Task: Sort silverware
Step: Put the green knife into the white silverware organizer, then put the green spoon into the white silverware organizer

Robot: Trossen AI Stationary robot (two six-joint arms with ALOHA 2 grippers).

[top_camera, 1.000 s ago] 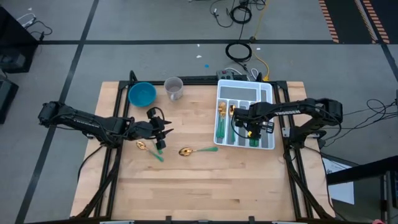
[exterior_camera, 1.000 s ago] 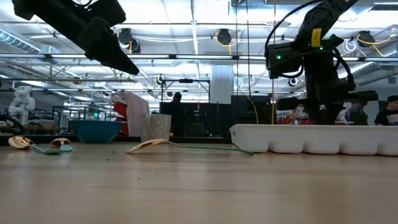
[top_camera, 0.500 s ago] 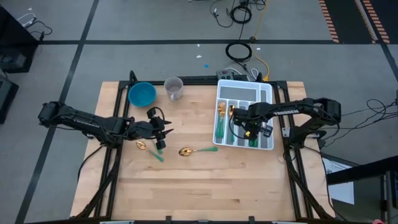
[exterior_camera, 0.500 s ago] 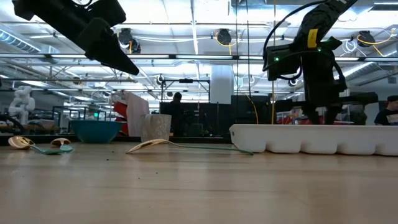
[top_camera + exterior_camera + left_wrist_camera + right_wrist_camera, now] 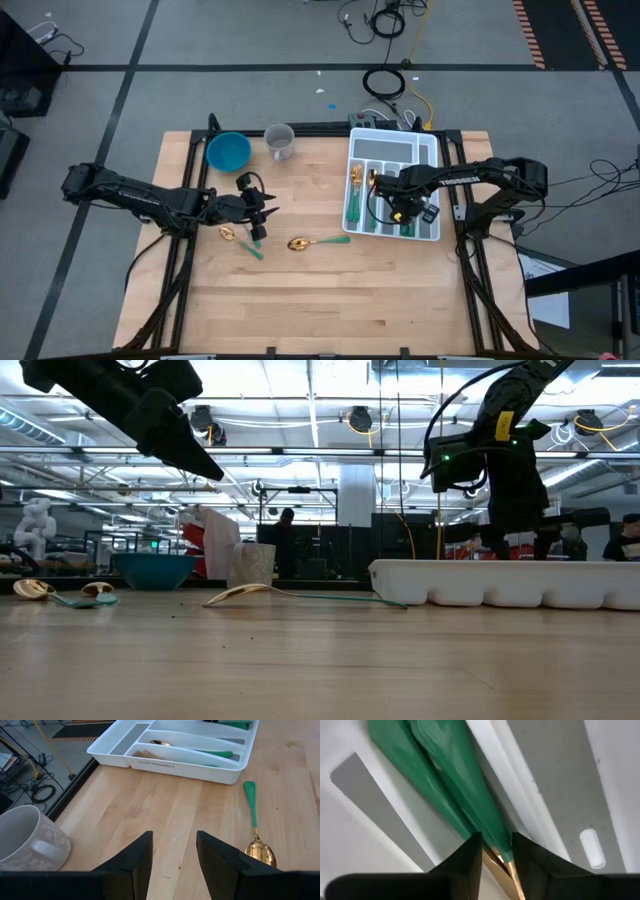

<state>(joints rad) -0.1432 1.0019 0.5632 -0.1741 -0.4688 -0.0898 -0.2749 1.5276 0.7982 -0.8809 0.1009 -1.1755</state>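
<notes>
My right gripper (image 5: 402,212) is down inside the white silverware organizer (image 5: 432,158), over one of its long compartments on the side nearer the table's right edge. In the right wrist view my two fingers (image 5: 462,860) stand a narrow gap apart, with green handles (image 5: 445,785) and a bit of gold between and just beyond them. I judge this the release step of a placing: the piece lies in its compartment beside another green-handled one, and whether my pads still touch it I cannot tell.

My left gripper (image 5: 262,212) hovers over the bare wood near the middle-left of the table, jaws partly open and holding nothing. Just beside it lie the pieces not yet sorted: a gold spoon with a green handle (image 5: 308,242) toward the organizer, and closer to my left wrist two more gold heads (image 5: 229,233) with a green handle (image 5: 252,249). The left wrist view shows the first spoon (image 5: 259,851) lying flat, bowl toward me, handle pointing at the tray, where a fork (image 5: 145,754) and another spoon (image 5: 162,742) already lie in separate slots. The blue bowl (image 5: 228,151) and the cup (image 5: 280,141) stand at the far edge, well apart from all this.

Next, I think, my right fingers need to clear the handles and lift straight up out of the compartment without dragging anything along. Then one arm must come down on a flat, thin spoon; gripping across the slim handle looks easier than the bowl.
</notes>
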